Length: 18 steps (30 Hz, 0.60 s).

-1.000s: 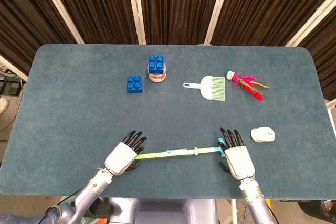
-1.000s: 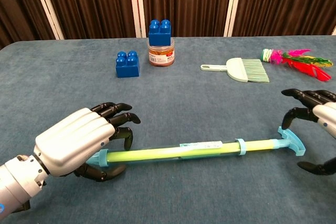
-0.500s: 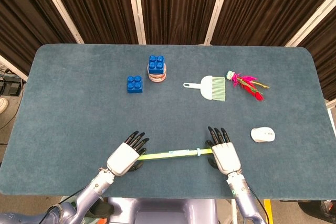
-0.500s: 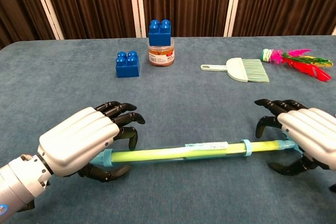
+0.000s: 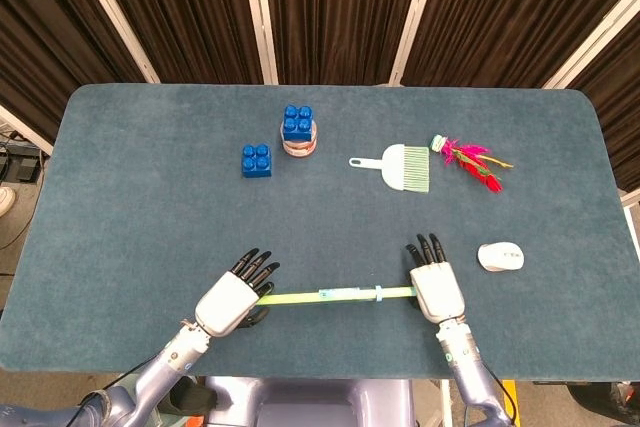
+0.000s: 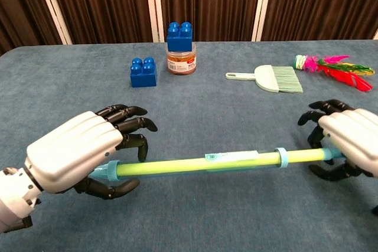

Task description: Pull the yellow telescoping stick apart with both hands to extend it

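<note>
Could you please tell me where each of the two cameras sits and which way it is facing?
Head view: high above the near table edge, looking steeply down on the blue table; both forearms and the left hand and right hand show.
Chest view: low at the near edge, looking across toward the curtains; both hands loom large.
Shared: the yellow telescoping stick between both hands, the blue brick on the jar, the brush.

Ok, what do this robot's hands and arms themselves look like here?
Both match: the left hand and right hand have smooth silver-white backs and glossy black segmented fingers. A ribbed silver-white wrist cuff leads into a pale lavender-grey forearm. A dark cable runs beside the left arm. No markings are legible.
</note>
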Each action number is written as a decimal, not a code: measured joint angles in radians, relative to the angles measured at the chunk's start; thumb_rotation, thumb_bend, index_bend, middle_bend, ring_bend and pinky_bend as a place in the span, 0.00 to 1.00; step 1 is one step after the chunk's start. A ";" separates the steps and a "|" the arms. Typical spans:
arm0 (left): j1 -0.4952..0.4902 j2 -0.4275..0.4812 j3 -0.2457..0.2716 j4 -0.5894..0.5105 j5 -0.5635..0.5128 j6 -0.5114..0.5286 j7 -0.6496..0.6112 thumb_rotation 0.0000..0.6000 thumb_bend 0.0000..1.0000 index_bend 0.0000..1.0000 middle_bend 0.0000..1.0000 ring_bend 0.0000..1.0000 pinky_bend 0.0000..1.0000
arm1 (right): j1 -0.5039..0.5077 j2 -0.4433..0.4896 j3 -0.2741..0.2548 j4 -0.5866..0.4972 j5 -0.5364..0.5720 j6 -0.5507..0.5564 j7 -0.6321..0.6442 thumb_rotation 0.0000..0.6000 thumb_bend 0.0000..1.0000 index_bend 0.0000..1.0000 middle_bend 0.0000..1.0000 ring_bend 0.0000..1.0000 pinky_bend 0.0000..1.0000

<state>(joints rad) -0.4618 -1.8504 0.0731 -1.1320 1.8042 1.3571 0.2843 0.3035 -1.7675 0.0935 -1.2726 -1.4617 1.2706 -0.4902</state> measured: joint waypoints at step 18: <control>0.014 0.112 0.020 -0.100 0.065 0.108 -0.021 1.00 0.63 0.69 0.20 0.09 0.13 | 0.020 0.112 0.074 -0.027 0.068 0.013 -0.004 1.00 0.34 0.87 0.25 0.09 0.06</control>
<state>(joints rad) -0.4475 -1.7384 0.0927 -1.2325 1.8696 1.4653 0.2628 0.3239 -1.6554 0.1672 -1.2997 -1.3937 1.2833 -0.4939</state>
